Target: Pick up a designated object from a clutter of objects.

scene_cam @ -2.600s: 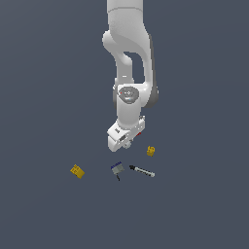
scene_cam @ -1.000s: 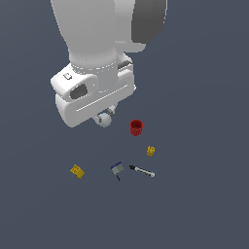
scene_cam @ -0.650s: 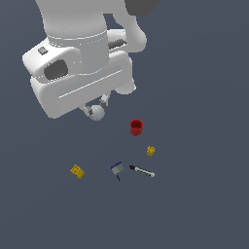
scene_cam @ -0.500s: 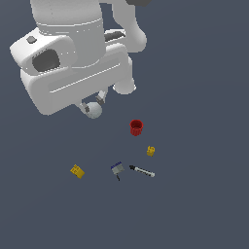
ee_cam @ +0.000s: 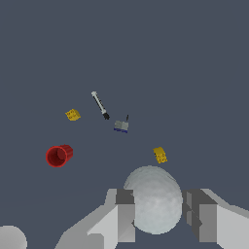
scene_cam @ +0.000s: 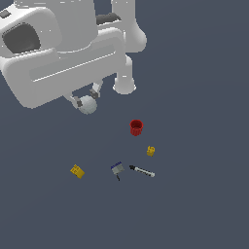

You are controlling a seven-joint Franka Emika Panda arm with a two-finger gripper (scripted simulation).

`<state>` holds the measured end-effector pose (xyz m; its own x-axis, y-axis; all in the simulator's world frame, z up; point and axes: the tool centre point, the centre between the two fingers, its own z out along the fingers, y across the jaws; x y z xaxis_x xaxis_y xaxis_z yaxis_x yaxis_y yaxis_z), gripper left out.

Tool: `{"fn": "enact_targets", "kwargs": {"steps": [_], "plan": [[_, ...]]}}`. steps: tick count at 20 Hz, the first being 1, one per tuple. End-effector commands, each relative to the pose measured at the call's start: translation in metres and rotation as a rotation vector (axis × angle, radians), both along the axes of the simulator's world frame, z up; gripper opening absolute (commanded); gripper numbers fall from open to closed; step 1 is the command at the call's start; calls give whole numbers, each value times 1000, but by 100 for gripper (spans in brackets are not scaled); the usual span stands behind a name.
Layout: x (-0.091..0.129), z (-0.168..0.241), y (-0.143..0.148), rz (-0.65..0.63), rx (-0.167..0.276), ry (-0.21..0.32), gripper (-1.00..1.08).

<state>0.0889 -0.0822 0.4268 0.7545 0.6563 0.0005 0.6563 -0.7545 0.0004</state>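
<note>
High above the dark grey floor [scene_cam: 204, 204], the gripper [scene_cam: 86, 99] has the pale ball [scene_cam: 88, 104] pinched between its 2 fingers [ee_cam: 125, 214], closed only as far as the ball's width allows; in the wrist view a finger pad presses on each flank of the sphere. The ball sits directly between the fingertips and straight below the palm, so nothing lies off to one side of the hand. Being round, it has no long axis to align with, and the grip looks centred across its middle. With only 1 arm on the rig, there is no question of which hand is nearer. The rest of the clutter lies well below and apart from the ball: 1 red cup [scene_cam: 136, 127], 2 yellow blocks [scene_cam: 151, 151] [scene_cam: 77, 171], 1 black-and-white marker [scene_cam: 141, 171] and 1 grey-blue gadget [scene_cam: 117, 168] just beside the marker's dark tip. That makes 6 items in all, 5 on the floor and 1 in the grip. The pick looks essentially done; what remains is probably holding the ball steady, since a smooth sphere could slip if the squeeze eases.
</note>
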Motion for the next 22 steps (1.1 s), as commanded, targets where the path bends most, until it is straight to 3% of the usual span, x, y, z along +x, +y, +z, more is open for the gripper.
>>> {"fn": "enact_targets", "kwargs": {"steps": [1,22], "plan": [[1,3,-1,0,0,0,-100],[8,29,4,0,0,1,-100]]}}
